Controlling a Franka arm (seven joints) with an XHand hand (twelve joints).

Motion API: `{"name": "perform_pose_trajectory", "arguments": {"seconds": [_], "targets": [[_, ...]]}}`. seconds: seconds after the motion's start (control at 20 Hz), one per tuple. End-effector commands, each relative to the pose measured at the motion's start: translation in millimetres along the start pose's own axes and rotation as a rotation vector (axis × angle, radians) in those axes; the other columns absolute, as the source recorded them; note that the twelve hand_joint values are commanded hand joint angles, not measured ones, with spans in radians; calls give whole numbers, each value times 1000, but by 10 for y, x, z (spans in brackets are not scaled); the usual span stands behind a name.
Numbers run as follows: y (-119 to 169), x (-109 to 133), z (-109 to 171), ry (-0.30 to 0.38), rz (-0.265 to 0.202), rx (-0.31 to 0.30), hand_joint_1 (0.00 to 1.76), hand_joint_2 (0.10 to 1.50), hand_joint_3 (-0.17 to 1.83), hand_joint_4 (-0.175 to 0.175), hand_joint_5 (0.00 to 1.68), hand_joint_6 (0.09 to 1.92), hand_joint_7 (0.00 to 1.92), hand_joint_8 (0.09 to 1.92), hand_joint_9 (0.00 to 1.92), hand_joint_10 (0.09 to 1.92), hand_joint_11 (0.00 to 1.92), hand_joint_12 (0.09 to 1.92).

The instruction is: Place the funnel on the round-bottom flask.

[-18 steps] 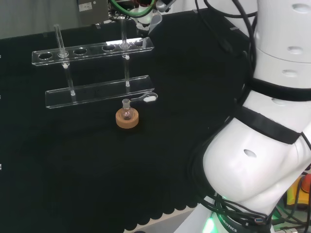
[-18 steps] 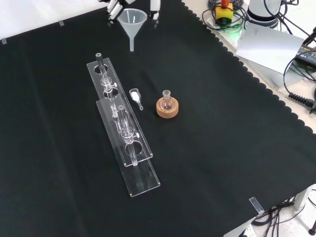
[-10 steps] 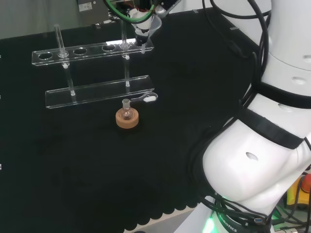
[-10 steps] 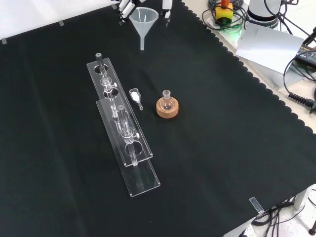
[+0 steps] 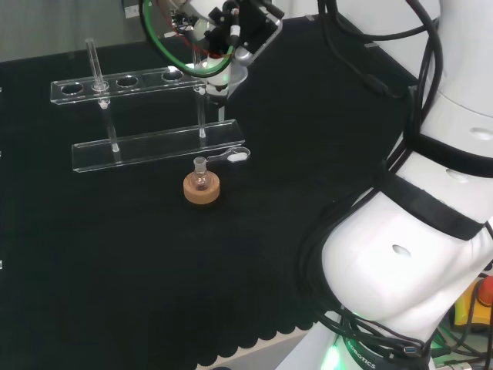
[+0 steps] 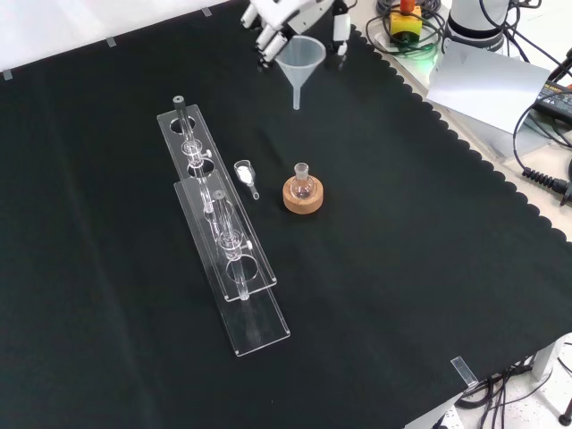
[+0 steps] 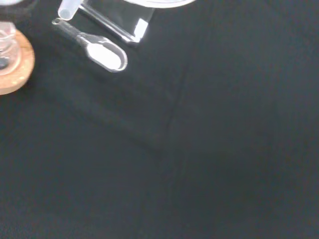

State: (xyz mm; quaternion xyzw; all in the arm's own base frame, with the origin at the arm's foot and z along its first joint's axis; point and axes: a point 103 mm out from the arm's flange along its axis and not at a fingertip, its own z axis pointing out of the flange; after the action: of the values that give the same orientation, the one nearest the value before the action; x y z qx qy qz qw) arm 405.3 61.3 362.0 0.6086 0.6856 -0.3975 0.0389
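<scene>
The hand [image 6: 290, 15] holds a clear plastic funnel [image 6: 299, 64] by its rim, stem pointing down, in the air above the cloth. In the head view the hand [image 5: 235, 31] and funnel [image 5: 217, 81] hang over the right end of the tube rack. A small round-bottom flask [image 6: 302, 183] stands upright on a cork ring [image 6: 303, 197] in mid cloth, in front of the funnel in the front view. In the head view the flask [image 5: 201, 177] sits below and slightly left of the funnel. The wrist view catches the funnel's stem tip [image 7: 69, 9] and the cork ring [image 7: 14, 64].
A clear acrylic tube rack [image 6: 219, 228] with a few glass tubes runs to the left of the flask in the front view. A small clear scoop with white powder [image 6: 244, 174] lies between rack and flask. The cloth's scalloped edge [image 6: 465, 134] runs along the right.
The hand has carried the funnel to the right and a little nearer in the front view, closer to the flask. Flask, rack and scoop have stayed put.
</scene>
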Motion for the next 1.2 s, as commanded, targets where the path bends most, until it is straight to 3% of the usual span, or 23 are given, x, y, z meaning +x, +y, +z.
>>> {"name": "perform_pose_trajectory", "arguments": {"seconds": [0.05,0.55,1.2], "targets": [[186,349,95,-60,-12,28,720,693,449,-16,552,759,833,790,1200,606,598,1250],[319,504,221,-99,-31,53,711,695,454,-17,548,762,832,790,1201,606,598,1250],[358,582,194,-108,-45,37,712,695,459,-20,549,767,849,793,1229,611,617,1244]]}}
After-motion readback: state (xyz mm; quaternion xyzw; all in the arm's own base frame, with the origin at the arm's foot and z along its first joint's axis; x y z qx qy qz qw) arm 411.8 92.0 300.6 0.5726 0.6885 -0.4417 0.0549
